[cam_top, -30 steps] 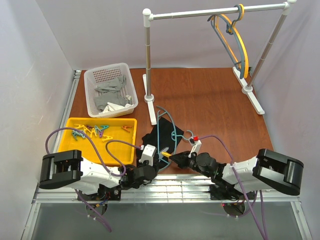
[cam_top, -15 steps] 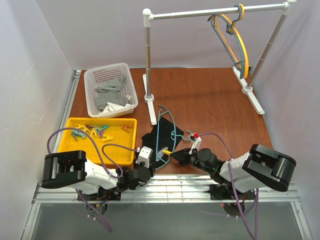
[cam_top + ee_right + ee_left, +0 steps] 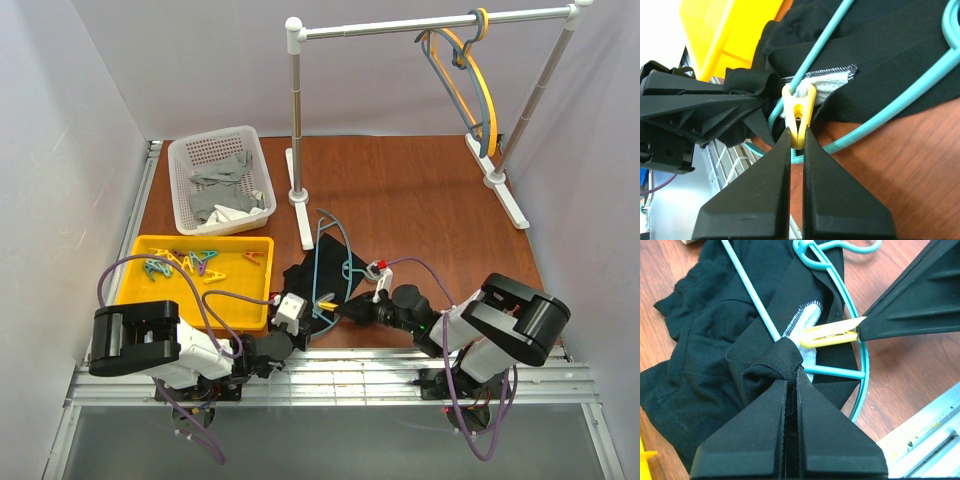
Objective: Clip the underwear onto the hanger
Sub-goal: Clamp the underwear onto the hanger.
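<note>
the underwear (image 3: 340,262) is located at the lower centre of the top view, spread on the brown surface (image 3: 420,190) just right of the yellow tray (image 3: 190,295). the teal hanger (image 3: 318,262) is laid across the underwear, with its hook toward the right of the frame. the left hand (image 3: 791,371) is clenched on a bunched fold of the black fabric, seen at the centre of the left wrist view, beside a bar of the hanger. the right hand (image 3: 796,136) is clenched on the tail of a yellow clip (image 3: 798,110). the mouth of the clip is set at a hanger bar, where the grey inner edge of the fabric is turned up. the two hands are positioned close together, tips facing each other across the hanger. small coloured clips are held in the tray. a white basket (image 3: 182,190) containing grey cloths (image 3: 225,190) is placed at the upper left, behind the tray. a white rack (image 3: 400,22) carrying two further hangers (image 3: 470,90) stands at the upper right.
</note>
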`<state>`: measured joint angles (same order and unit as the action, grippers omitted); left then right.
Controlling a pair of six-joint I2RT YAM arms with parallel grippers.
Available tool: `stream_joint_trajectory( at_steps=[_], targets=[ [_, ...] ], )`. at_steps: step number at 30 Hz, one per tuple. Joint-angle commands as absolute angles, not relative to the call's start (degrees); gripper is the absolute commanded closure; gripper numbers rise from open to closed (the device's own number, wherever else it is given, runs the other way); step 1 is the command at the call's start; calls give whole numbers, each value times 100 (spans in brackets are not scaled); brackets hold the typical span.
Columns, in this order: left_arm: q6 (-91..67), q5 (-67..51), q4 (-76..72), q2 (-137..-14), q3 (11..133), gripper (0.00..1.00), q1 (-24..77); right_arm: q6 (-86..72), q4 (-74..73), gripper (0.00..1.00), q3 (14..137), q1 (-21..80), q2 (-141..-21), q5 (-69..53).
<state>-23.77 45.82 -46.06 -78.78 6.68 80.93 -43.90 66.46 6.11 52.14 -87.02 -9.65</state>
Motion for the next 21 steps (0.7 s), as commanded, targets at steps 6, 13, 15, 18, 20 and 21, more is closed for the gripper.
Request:
stream_joint_trajectory(
  at_steps=[6,13,15,18,20,21],
  targets=[
    [-2153,4483,-5045,-7945,466,100,7831,-4210,6784,99,940,4861,-8815,-1511],
    [-2224,4447,-5115,-8077,466,100,7761,-4201,6873,99,1090,4632,-9052,-1652],
    [-2224,4447,-5150,-8068,440,100,7752,-4288,7161,99,1160,4606,-9314,-1784],
    [-2224,4447,-5186,-8068,404,100,7752,-4508,7540,99,1222,4518,-9745,-2021],
    [-2267,4438,-5168,-8060,396,100,7734,-4579,7847,99,1283,4509,-9948,-2100],
    [-2285,4430,-5168,-8060,396,100,7734,-4657,7944,99,1301,4491,-10123,-2118]
  ],
)
